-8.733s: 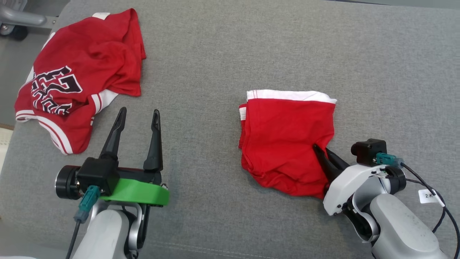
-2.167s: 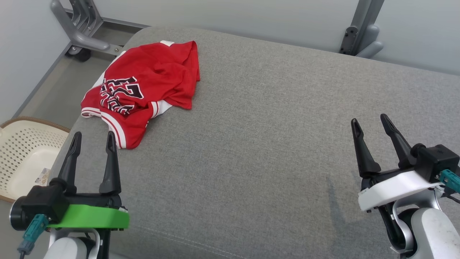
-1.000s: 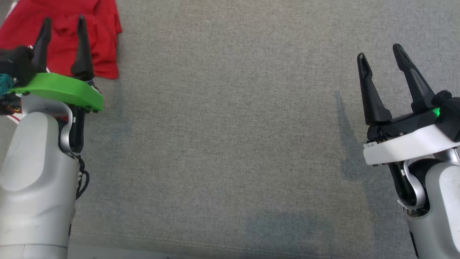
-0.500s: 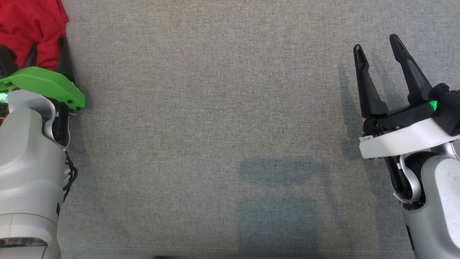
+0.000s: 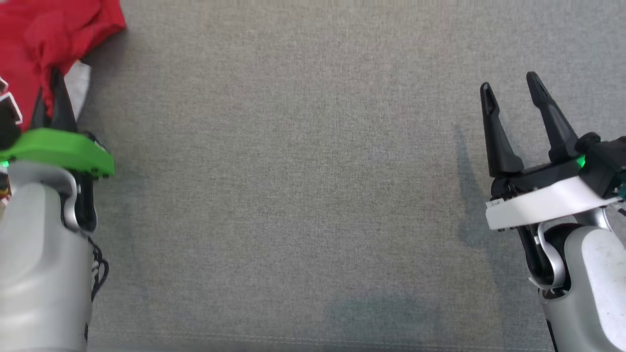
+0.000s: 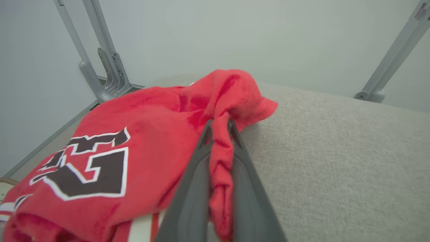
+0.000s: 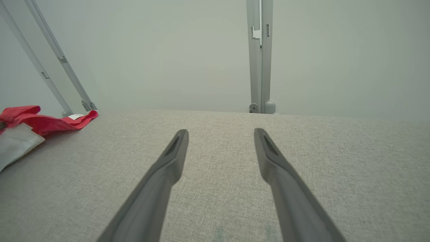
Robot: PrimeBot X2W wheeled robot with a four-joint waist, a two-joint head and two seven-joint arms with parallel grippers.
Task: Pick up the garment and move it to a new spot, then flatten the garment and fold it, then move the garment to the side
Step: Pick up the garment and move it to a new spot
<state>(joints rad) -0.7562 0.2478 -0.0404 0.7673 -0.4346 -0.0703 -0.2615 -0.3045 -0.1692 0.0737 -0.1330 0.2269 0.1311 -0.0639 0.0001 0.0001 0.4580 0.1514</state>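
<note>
Soft, bright, even light; a faint shadow lies left of my right pincer (image 5: 508, 83); wrist views blur close up.

Garment (image 6: 151, 131) soft matt cloth; cushion (image 5: 293, 195) coarse woven fabric.

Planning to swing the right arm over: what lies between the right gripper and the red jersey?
Bare grey woven cushion surface; nothing lies between the right gripper and the crumpled red jersey, as the head view shows.
</note>
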